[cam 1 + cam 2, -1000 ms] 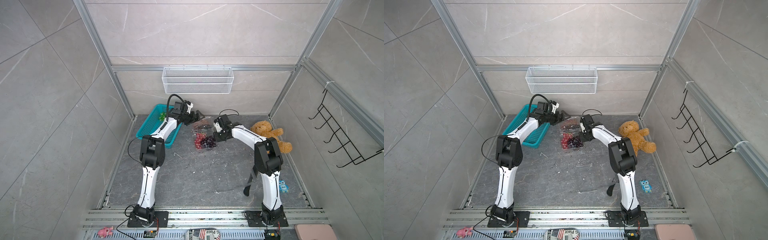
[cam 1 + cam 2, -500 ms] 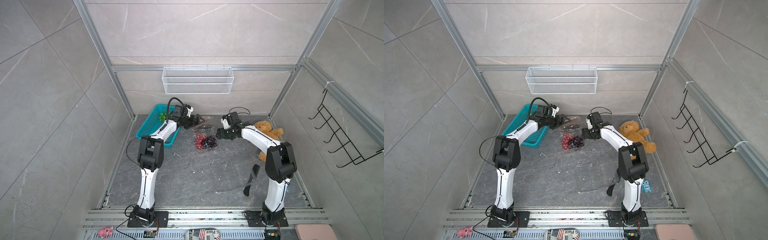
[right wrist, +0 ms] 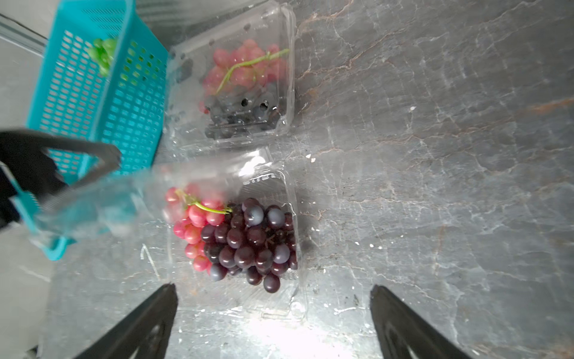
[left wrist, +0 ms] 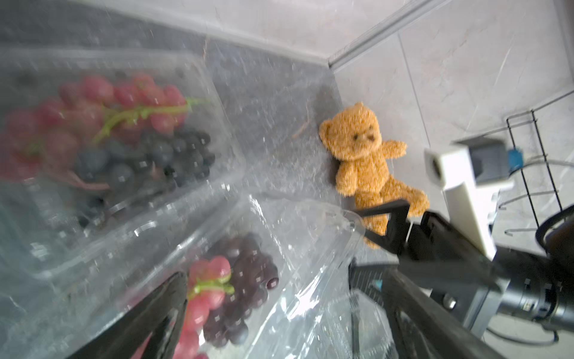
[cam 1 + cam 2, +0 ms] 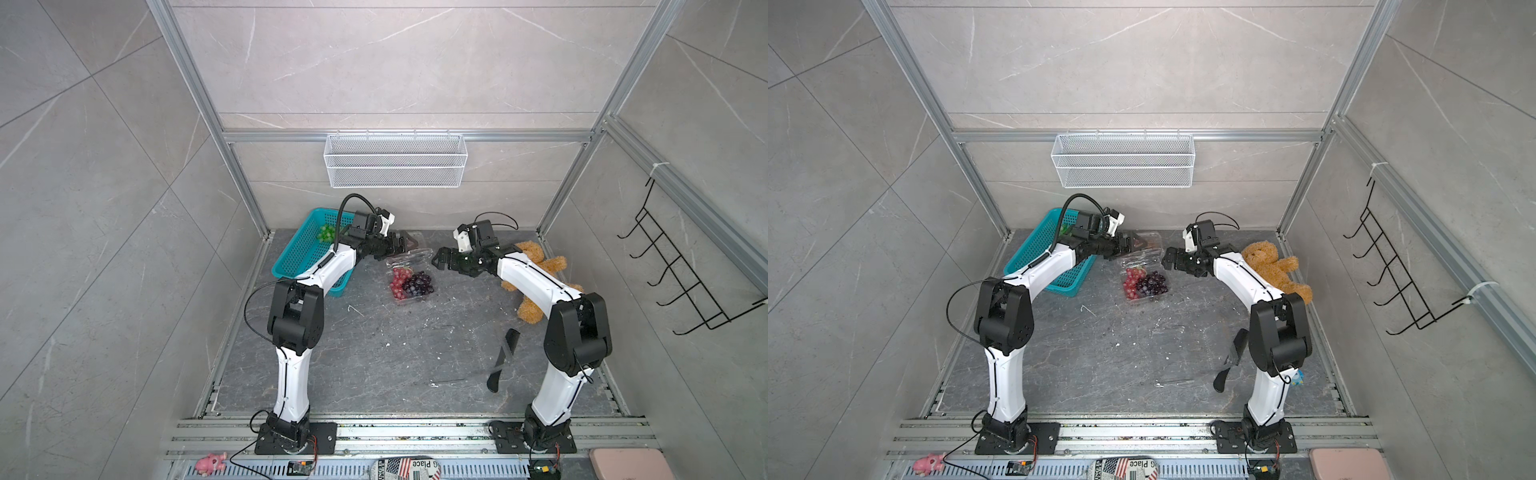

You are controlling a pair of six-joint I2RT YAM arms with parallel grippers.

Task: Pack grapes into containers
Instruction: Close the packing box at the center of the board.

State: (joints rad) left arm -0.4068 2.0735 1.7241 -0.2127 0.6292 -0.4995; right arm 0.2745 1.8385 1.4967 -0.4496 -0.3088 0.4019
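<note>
Opening up since a second ago, the right gripper (image 5: 437, 261) is hanging spread-jawed near the clear plastic clamshell box (image 5: 430, 297); the left gripper (image 5: 405, 242) is hovering spread-jawed too. Red and dark purple grape bunches (image 5: 411, 282) are lying inside, box running roughly front-to-back.

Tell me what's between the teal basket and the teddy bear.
The open clamshell container and the closed clamshell container, each holding red and dark grapes; both top views show them.
</note>
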